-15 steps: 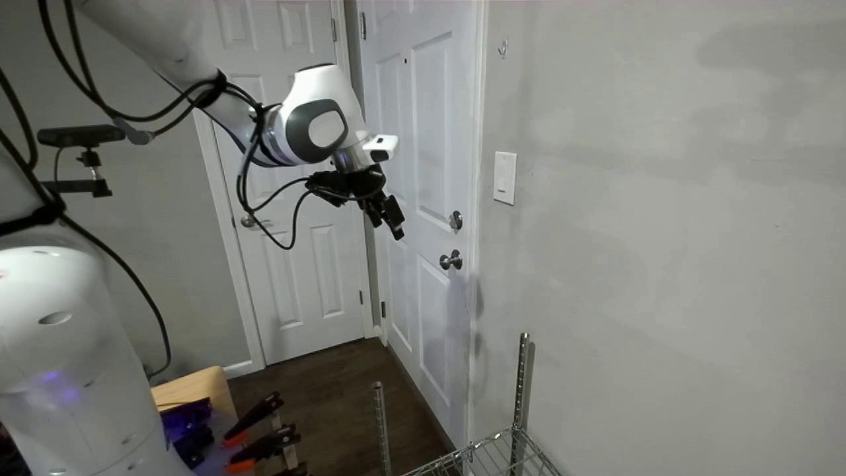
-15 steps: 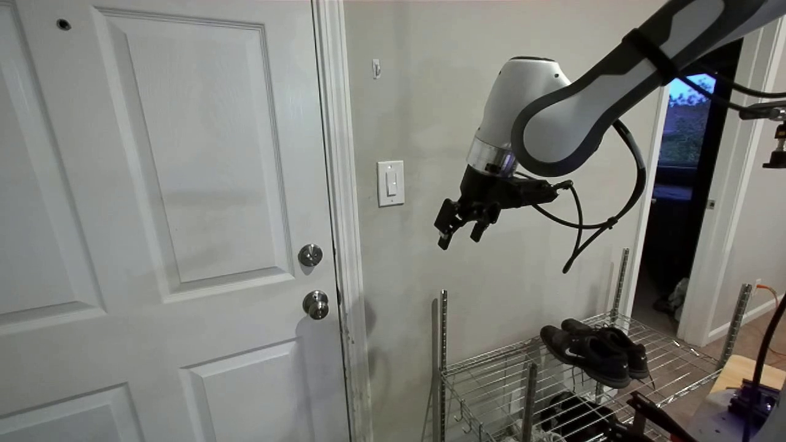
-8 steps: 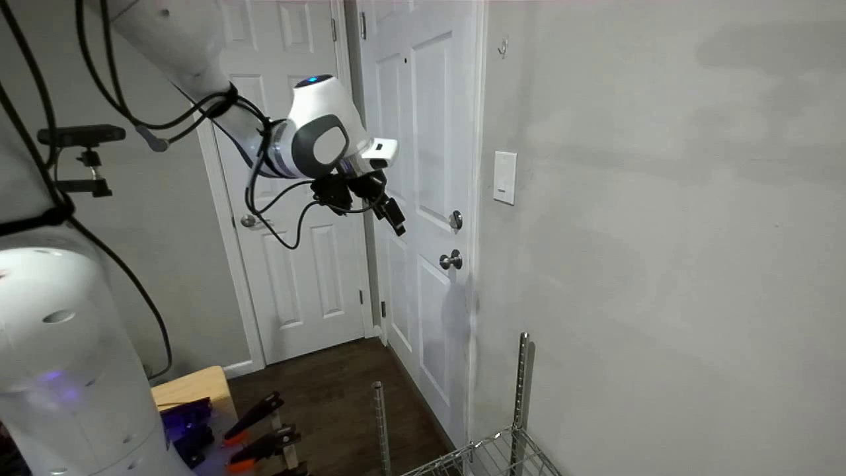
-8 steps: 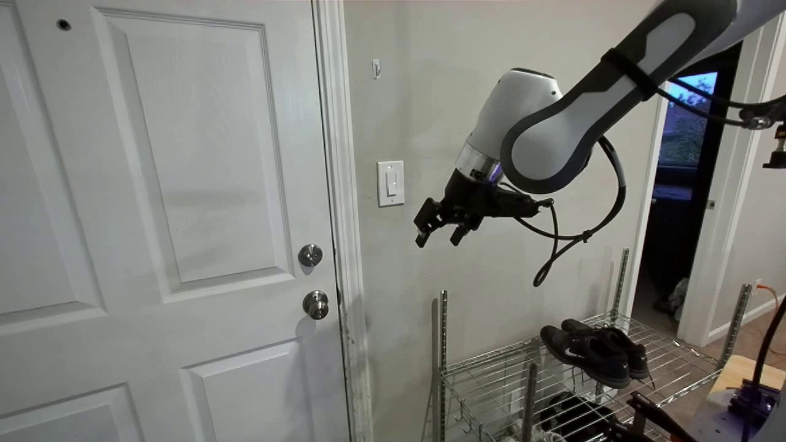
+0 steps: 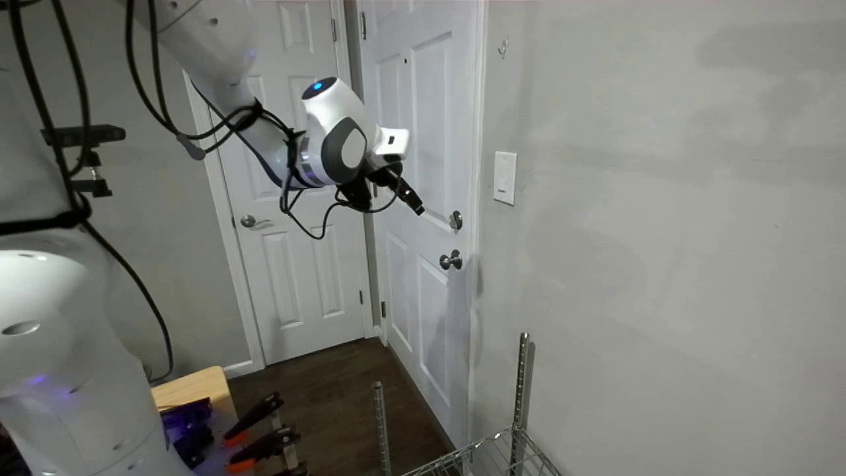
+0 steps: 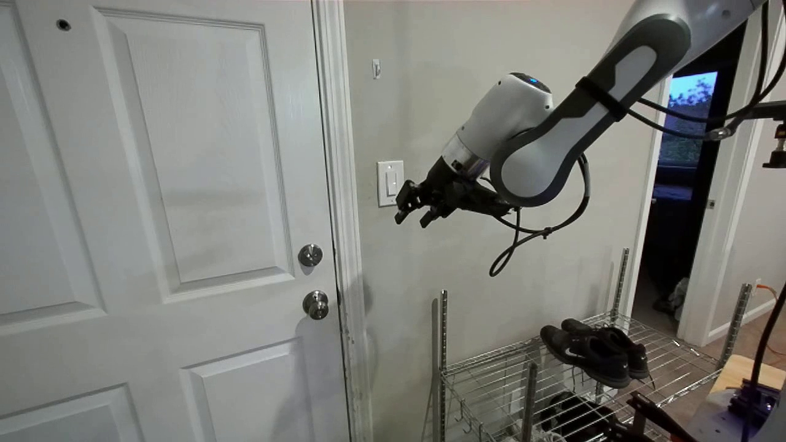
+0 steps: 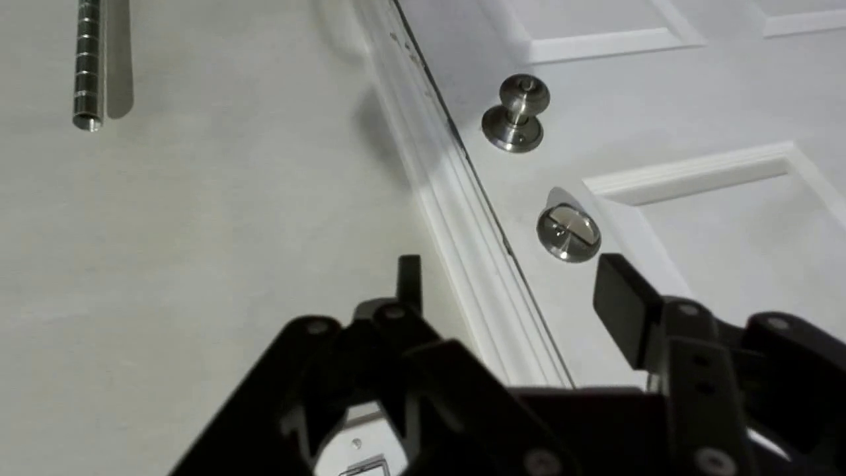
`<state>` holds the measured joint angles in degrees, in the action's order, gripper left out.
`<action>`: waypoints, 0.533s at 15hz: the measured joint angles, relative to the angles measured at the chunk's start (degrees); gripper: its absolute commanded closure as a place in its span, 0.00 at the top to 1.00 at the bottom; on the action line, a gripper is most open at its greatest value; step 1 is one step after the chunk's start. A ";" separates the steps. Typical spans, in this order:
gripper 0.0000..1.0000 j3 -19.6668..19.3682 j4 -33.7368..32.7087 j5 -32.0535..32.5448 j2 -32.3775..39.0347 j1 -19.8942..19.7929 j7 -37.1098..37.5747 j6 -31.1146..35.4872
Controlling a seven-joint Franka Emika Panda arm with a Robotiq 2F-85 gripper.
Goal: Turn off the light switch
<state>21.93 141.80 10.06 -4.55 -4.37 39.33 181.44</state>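
The light switch is a white upright wall plate with a rocker. It is on the grey wall beside the door frame in both exterior views (image 5: 505, 178) (image 6: 390, 178). Part of it shows at the bottom of the wrist view (image 7: 360, 446), behind a finger linkage. My gripper (image 6: 412, 220) is open and empty, tilted down toward the wall. In that exterior view a finger overlaps the plate's lower right corner. In an exterior view the gripper (image 5: 418, 209) is left of the switch, apart from it. In the wrist view the two fingers (image 7: 509, 284) are wide apart with nothing between.
The white door (image 6: 215, 202) has a round knob (image 6: 315, 304) and a deadbolt (image 6: 310, 255) left of the switch. A wire rack with upright posts (image 6: 443, 344) stands below, bearing black shoes (image 6: 595, 353). A small hook (image 6: 376, 69) is above the switch.
The arm has moved toward the switch and door, and the gripper has tilted further toward the wall. The gripper has begun to close.
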 measured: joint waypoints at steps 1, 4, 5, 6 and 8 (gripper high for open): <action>0.34 0.32 -0.64 1.36 0.33 -1.48 0.80 0.30; 0.13 1.35 -2.36 5.75 1.05 -5.42 3.14 1.58; 0.07 1.71 -2.88 7.10 1.22 -6.44 3.91 1.90; 0.02 2.14 -3.38 8.38 1.36 -7.44 4.52 2.12; 0.00 3.10 -4.49 11.02 1.52 -9.38 6.00 2.30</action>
<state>25.03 137.31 21.08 -3.04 -13.75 45.34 183.74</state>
